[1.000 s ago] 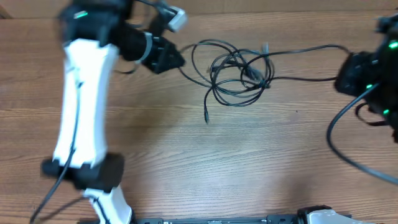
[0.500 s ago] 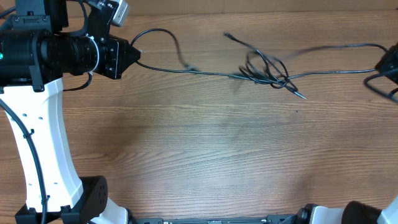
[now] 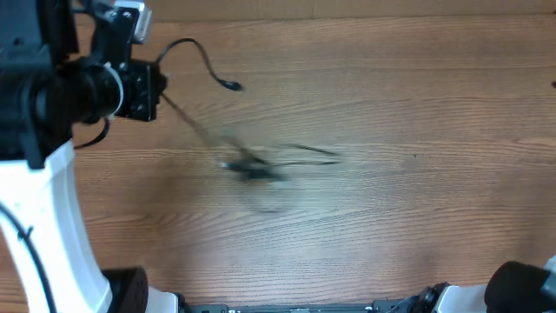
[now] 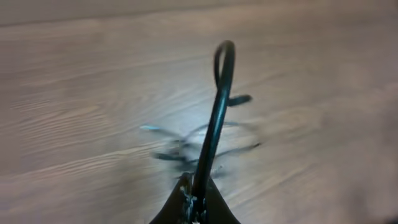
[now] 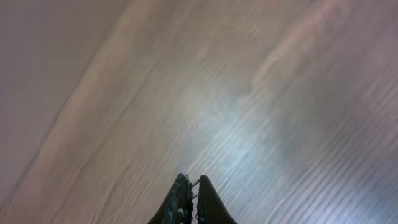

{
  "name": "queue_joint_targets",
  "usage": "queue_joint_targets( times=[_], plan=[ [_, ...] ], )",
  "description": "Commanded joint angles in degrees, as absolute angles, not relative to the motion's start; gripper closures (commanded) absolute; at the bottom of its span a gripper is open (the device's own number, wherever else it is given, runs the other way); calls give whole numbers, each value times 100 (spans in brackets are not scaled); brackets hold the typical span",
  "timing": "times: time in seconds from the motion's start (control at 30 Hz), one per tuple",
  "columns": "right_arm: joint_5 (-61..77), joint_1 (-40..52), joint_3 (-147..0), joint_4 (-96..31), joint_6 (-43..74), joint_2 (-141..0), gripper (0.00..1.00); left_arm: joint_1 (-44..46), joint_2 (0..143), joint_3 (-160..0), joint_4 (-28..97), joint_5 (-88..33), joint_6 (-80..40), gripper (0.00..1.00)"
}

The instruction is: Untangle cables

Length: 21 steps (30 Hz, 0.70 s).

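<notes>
Item inspected: the cables [image 3: 252,170], thin black cords. They appear as a small knot, blurred in the overhead view, lying just off bench centre toward 8 o'clock. One fine strand runs from the knot toward 3 o'clock. A straight strand runs from the knot up toward 10 o'clock into my left pincer [image 3: 160,87], whose tips are pressed together on that cord. From the grip a free tail arcs toward 12 o'clock and drops to a small plug [image 3: 233,85], which sits at about 11 o'clock from bench centre. The left wrist view confirms the cord clamped at the tips, rising into a narrow loop. My right pincer [image 5: 193,198] is pressed together with nothing between its tips, over blurred wood grain; it is out of the overhead view. Edges: the far edge of the bench [image 3: 408,235] runs along 12 o'clock, near the tail's arc. Bare wood spans from 1 through 5 o'clock. My left arm [image 3: 39,200] occupies the 8 to 10 o'clock margin.
</notes>
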<state>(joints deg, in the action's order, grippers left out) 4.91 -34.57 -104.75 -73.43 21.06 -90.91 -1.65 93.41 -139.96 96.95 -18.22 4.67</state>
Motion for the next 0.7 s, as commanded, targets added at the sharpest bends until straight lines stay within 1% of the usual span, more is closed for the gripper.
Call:
queue_joint_targets(
  times=[0.0,0.1,0.2,0.33,0.5,0.6,0.67],
  plan=[
    [611,-3533,-9974,-7161,2290,-9083,96,-242,8770,-14049,9605,-1166,99,96],
    [1059,-3411,-9754,-7078,2147,-9080,96,-231,8676,-14049,9476,-1221,99,96],
    [1420,-3074,-9736,-7120,1986,-9078,96,-217,8744,-14046,9439,-1533,104,96],
    [1356,-2416,-9736,-7227,1900,-9076,96,-180,9043,-14046,9292,-2600,108,96],
    [1358,-1730,-9736,-7378,1745,-9076,96,104,9483,-14046,8897,-4080,102,96],
    [1365,-1304,-9734,-7546,1653,-9076,96,375,9677,-14046,8440,-5002,47,96],
    [1363,-950,-9734,-7638,1466,-9076,96,615,9791,-14046,8027,-5404,-148,96]
  ],
)
